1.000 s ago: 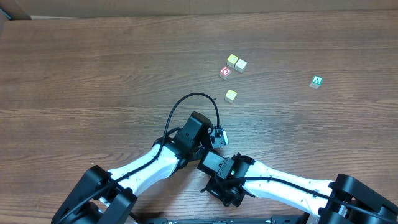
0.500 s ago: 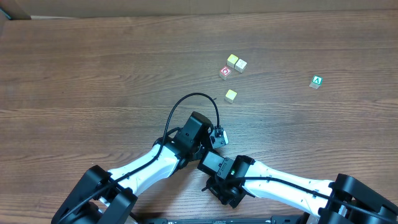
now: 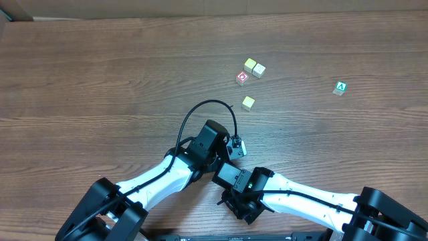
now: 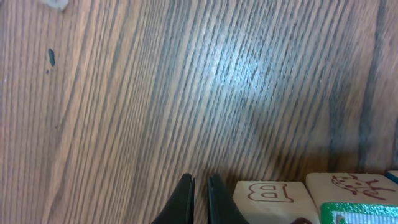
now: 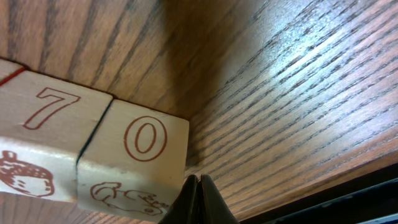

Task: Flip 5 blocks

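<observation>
Left tool (image 4: 200,188) and right tool (image 5: 198,186) sit pressed together, empty, low beside the B block (image 4: 270,193) and 0 block (image 5: 143,146); I risk shoving them if I swing sideways.

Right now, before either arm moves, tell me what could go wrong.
1. The right tool is shut, its tips at a corner of the "0" block; advancing would likely shove it, not grip it.
2. The "0" block sits flush against the "7" block; flipping one may drag the other.
3. The left tool is shut beside the "B" block; unopened, it can only push.
</observation>
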`<state>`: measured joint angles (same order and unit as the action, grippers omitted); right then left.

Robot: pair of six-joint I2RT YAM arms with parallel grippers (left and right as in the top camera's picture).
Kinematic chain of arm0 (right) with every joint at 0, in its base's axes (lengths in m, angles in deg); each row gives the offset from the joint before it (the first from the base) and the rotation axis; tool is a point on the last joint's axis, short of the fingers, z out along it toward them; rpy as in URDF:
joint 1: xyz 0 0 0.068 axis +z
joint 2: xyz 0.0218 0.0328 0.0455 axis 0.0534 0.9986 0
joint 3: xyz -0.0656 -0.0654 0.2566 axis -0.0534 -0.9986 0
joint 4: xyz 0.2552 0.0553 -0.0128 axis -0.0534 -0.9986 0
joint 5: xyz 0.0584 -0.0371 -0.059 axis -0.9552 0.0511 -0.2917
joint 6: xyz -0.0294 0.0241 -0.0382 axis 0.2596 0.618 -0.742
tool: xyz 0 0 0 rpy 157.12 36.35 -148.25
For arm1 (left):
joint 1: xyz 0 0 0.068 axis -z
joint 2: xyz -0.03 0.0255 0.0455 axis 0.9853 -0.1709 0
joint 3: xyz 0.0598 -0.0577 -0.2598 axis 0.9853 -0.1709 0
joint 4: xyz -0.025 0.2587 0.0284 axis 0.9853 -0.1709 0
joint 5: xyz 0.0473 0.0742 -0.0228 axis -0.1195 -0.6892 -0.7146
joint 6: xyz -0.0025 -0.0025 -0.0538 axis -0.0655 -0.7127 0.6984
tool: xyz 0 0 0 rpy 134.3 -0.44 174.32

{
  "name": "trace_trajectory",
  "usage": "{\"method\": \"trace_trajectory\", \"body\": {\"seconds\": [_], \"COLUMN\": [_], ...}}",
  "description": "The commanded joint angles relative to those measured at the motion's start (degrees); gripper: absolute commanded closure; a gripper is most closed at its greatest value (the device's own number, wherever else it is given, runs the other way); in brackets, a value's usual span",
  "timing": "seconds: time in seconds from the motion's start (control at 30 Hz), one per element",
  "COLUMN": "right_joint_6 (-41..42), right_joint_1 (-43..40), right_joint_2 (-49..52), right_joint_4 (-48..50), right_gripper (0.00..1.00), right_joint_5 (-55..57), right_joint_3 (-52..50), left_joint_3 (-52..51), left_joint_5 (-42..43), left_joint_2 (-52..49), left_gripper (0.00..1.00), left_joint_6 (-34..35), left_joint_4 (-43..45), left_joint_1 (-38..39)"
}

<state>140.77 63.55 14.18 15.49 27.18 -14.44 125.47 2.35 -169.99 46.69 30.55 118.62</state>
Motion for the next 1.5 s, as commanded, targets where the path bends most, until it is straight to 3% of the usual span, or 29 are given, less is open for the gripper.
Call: {"method": "trace_trajectory", "body": {"seconds": [0.0, 1.47], "right_joint_6": [0.68, 2.38], "right_joint_1": [-0.74, 0.66], "right_joint_2": [0.09, 1.79], "right_joint_4": [2.84, 10.27], "right_gripper": [0.96, 0.96], "right_joint_5": [7.19, 6.25], "right_joint_3": [0.76, 0.76], "left_joint_3": [-0.98, -0.98], "left_joint_5": [8.85, 9.68], "left_joint_2": [-1.25, -1.29], "left_gripper": [0.96, 0.96], "left_joint_6": [-1.14, -2.19], "left_joint_4": [-0.85, -0.04], "left_joint_1": [1.64, 1.62]}}
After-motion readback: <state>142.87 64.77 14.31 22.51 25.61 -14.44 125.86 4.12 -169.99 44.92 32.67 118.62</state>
